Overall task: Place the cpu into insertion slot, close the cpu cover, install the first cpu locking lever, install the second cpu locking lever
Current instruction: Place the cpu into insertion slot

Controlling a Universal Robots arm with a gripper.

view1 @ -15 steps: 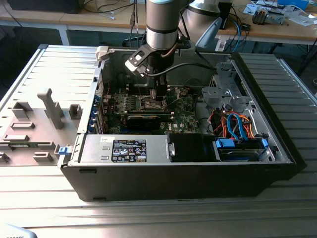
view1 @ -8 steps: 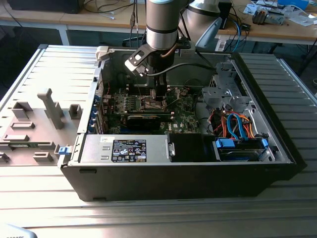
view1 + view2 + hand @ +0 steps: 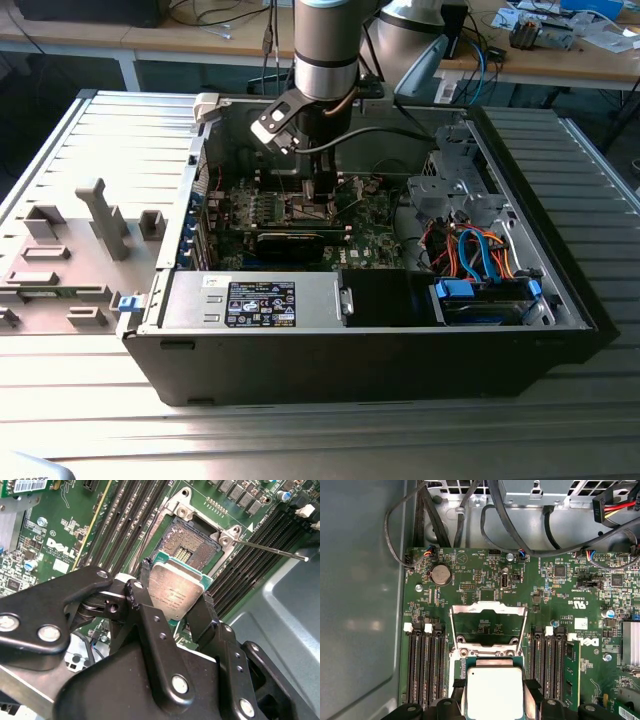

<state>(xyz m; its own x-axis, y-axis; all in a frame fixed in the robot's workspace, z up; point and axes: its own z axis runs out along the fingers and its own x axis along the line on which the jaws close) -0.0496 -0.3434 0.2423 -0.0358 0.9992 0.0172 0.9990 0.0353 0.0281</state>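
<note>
Two black fingers (image 3: 150,620) of the claw (image 3: 176,586) are clamped on opposite edges of the cpu (image 3: 176,599), so I read the claw as closed on the chip, with its dull metal face turned up toward the wrist. In the first wrist view the cpu (image 3: 495,692) sits squarely between the fingertips. The insertion slot (image 3: 192,545) lies just beyond and beneath the claw, its pin field bare. The chip looks to me not yet seated, though I cannot tell how much of a gap remains.

The cpu cover (image 3: 465,609) stands flipped open on the same side of the slot as the claw. A thin locking lever (image 3: 272,549) juts out to one side, well clear of the fingers.

I judge the chip to be light, thin and rigid. Its smooth lid is likely slippery, and the contacts underneath and the slot's pins are easily damaged. An edge grip like this one seems the only safe hold, kept level and with modest squeeze.

In the exterior view the claw (image 3: 318,198) reaches down inside the open computer case (image 3: 400,360).
</note>
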